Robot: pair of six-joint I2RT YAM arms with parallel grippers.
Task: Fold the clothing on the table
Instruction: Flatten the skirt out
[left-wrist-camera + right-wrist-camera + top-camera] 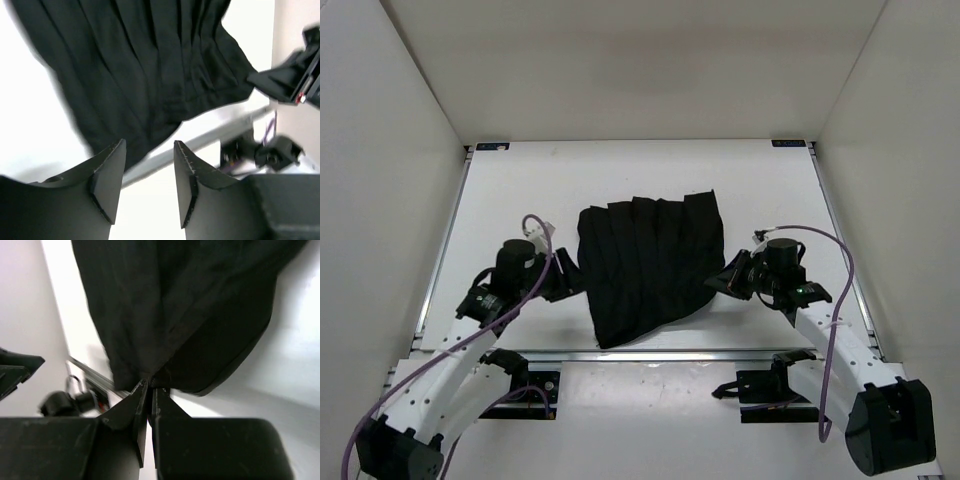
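The pleated black clothing (650, 265) lies midway on the table (510, 190), pleats running far to near. The right claw (150, 386) is pinched shut on its right edge. The left claw (148, 145), half open and empty, faces its left edge, just beside it.

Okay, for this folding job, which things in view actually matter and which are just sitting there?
Belongs to the job: the clothing; the table; right gripper, shut on the clothing's edge; left gripper, open at the opposite side.
Just there: purple cables; white walls.
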